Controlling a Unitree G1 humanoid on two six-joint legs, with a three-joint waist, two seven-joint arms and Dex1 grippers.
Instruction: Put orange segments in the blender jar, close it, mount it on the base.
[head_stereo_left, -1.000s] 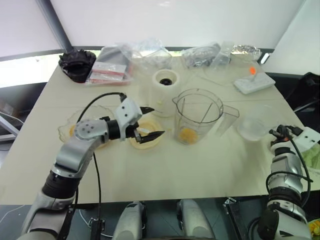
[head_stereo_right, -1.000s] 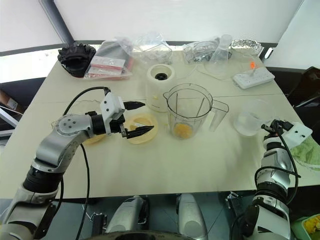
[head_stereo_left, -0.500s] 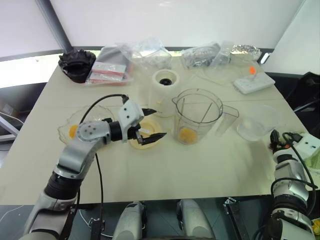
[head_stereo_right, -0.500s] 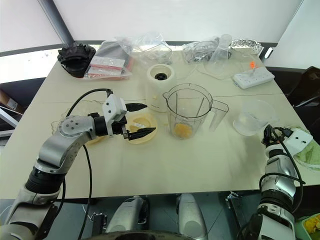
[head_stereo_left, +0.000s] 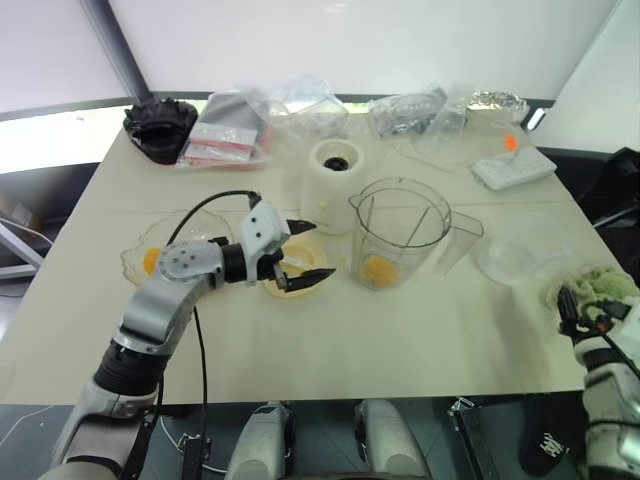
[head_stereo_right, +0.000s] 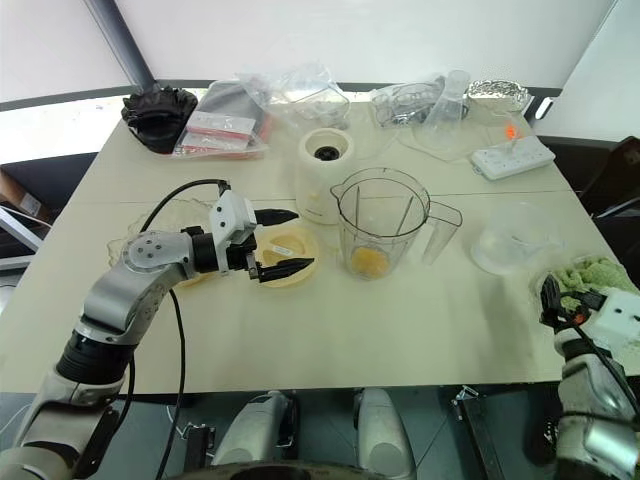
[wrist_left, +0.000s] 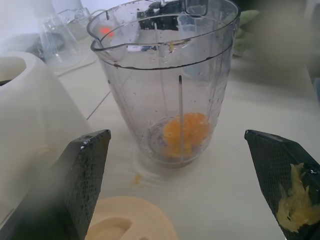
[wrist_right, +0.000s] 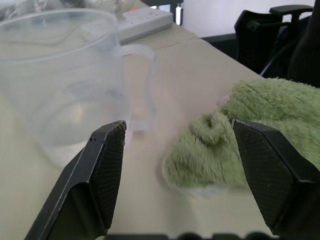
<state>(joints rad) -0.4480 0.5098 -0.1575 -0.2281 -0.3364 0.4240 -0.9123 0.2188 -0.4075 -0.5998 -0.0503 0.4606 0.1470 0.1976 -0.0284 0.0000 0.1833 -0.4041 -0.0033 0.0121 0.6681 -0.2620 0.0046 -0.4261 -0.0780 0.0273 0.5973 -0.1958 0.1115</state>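
On the cream table (head_stereo_right: 330, 330), going from my left: a shallow glass bowl (head_stereo_left: 150, 262) holds orange pieces. Just right of it, my left gripper (head_stereo_right: 283, 242) hovers over a flat cream lid (head_stereo_right: 285, 247), its two black fingers spread wide and holding nothing; a smear of orange pulp clings to one fingertip (wrist_left: 292, 197). Ahead of that gripper stands the blender jar (head_stereo_right: 383, 225), upright and uncovered, with orange segments (wrist_left: 186, 131) lying at its bottom. Behind the jar, to its left, sits the base (head_stereo_right: 326, 170), apart from it. Further right stands a clear plastic cup (wrist_right: 65, 80). At the table's right edge, my right gripper (wrist_right: 177, 160) is open and empty, facing a green cloth (wrist_right: 250, 135).
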